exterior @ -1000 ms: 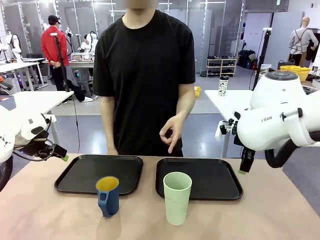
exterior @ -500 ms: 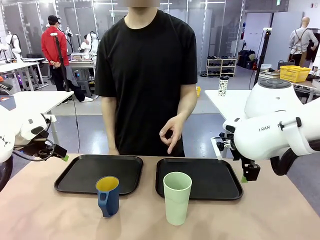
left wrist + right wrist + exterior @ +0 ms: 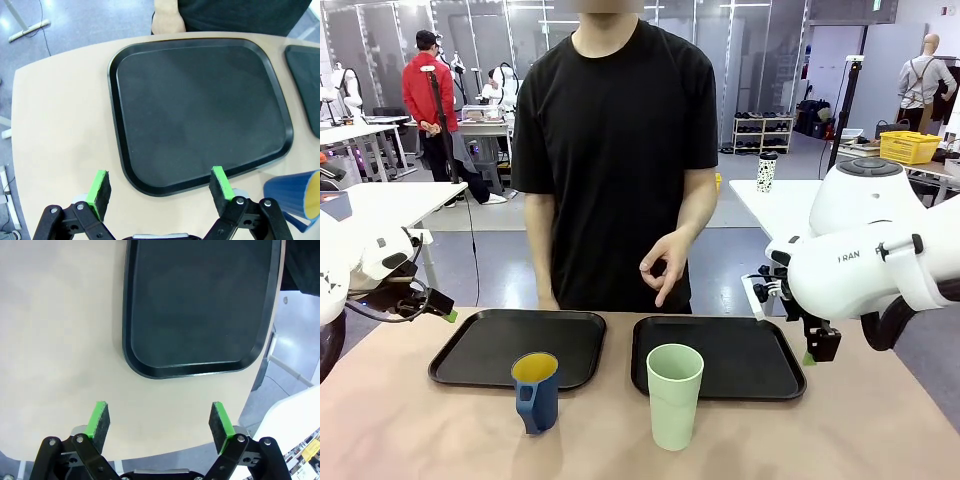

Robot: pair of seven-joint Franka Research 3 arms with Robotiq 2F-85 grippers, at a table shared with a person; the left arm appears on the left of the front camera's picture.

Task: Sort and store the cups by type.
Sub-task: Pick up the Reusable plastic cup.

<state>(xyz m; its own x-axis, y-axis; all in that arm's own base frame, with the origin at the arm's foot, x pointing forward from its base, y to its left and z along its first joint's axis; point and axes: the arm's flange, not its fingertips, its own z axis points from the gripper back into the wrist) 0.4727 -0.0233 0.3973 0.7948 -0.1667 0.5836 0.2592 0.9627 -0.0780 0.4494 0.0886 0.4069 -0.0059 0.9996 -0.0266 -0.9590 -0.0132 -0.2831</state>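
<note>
The dark blue mug (image 3: 536, 392), yellow inside, stands upright on the table in front of the left black tray (image 3: 480, 345). Right of it, the tall pale green tumbler (image 3: 674, 396) stands in front of the right black tray (image 3: 750, 360). My left gripper (image 3: 448, 312) hovers at the table's left edge; in the left wrist view it (image 3: 160, 187) is open over the near rim of the left tray (image 3: 200, 100), with the mug (image 3: 295, 197) off to one side. My right gripper (image 3: 817, 345) hangs by the right tray's right end, open (image 3: 159, 422) above bare table beside that tray (image 3: 200, 305).
A person in a black shirt stands at the far side, one hand (image 3: 662, 268) raised with fingers pinched above the right tray. A white speckled cup (image 3: 766, 172) sits on a table far behind. Bare tabletop lies in front of the cups.
My right arm has come down and a little leftward toward the right tray's end, and is still moving. The left arm, cups and trays stay as they were.
</note>
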